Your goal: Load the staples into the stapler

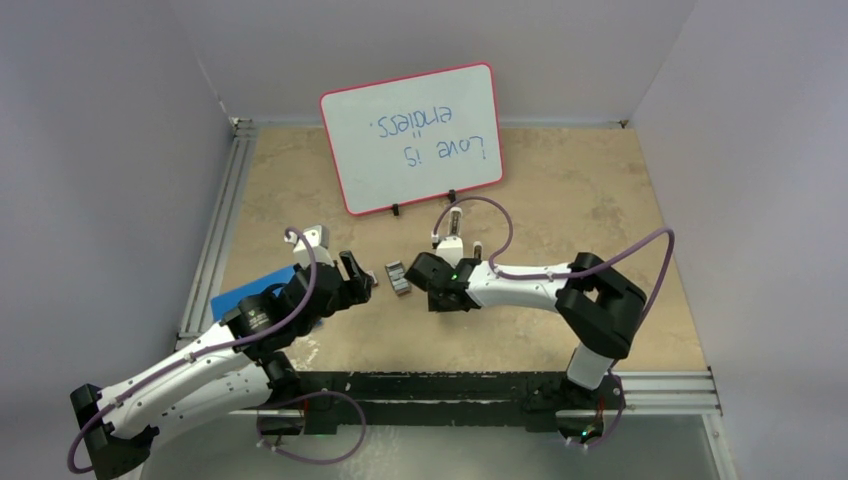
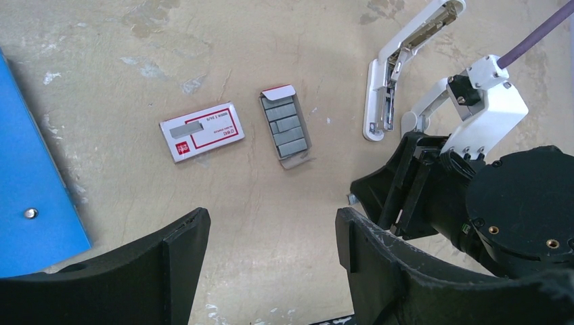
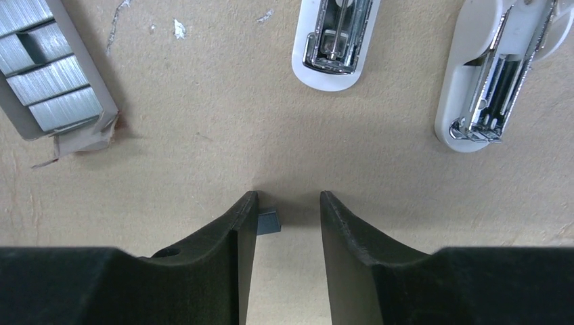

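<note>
Grey staple strip (image 3: 268, 221) lies between the right gripper's (image 3: 288, 198) parted fingers, touching one; the opened stapler (image 3: 497, 68) rests just beyond on the tan tabletop (image 3: 203, 149), pale grey walls (image 1: 100, 150) around.

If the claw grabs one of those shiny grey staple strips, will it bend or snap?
Likely stiff but snappable: the silvery-grey staple strips in the grey tray already lie as short separate blocks. Their brushed metal looks smooth, so perhaps slippery. Flat sides mean they probably won't roll.

Staples (image 2: 285, 130) in grey tray; white stapler (image 2: 376, 101) hinged open (channel exposed) nearby.
</note>
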